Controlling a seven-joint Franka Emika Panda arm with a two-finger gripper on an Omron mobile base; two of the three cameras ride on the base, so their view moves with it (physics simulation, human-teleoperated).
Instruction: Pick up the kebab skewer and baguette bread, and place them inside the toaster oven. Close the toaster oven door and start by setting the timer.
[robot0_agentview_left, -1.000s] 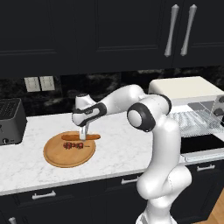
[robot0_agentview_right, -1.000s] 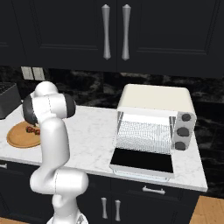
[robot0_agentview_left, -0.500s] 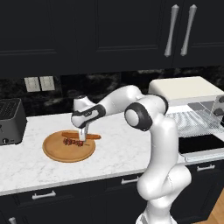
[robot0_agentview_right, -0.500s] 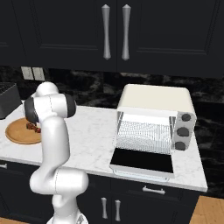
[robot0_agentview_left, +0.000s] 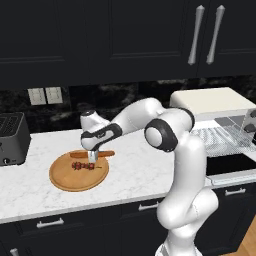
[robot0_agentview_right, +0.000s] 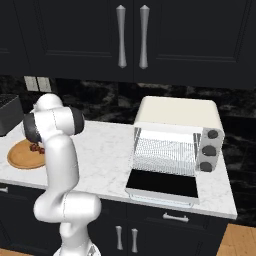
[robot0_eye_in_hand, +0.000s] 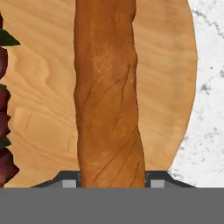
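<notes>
The baguette bread (robot0_agentview_left: 101, 154) lies along the far side of a round wooden board (robot0_agentview_left: 75, 181), and the kebab skewer (robot0_agentview_left: 81, 166) lies just in front of it. My gripper (robot0_agentview_left: 91, 161) reaches straight down onto the board. In the hand view the baguette bread (robot0_eye_in_hand: 109, 100) runs up the middle, and my gripper (robot0_eye_in_hand: 112, 181) has a fingertip pressed on each of its sides. Dark red skewer chunks (robot0_eye_in_hand: 3, 131) show at the left edge. The toaster oven (robot0_agentview_right: 177, 117) stands at the right with its door (robot0_agentview_right: 162, 184) folded down flat and the wire rack (robot0_agentview_right: 162, 155) showing.
A dark slot toaster (robot0_agentview_left: 12, 137) stands at the left end of the white marble counter (robot0_agentview_left: 135, 170). Black cabinets with silver handles (robot0_agentview_right: 131, 36) hang above. The open oven door (robot0_agentview_left: 231, 164) reaches about to the counter's front edge.
The gripper has come down onto the board and its jaws have closed in from wide open onto the baguette's sides. The skewer and the oven have not moved.
</notes>
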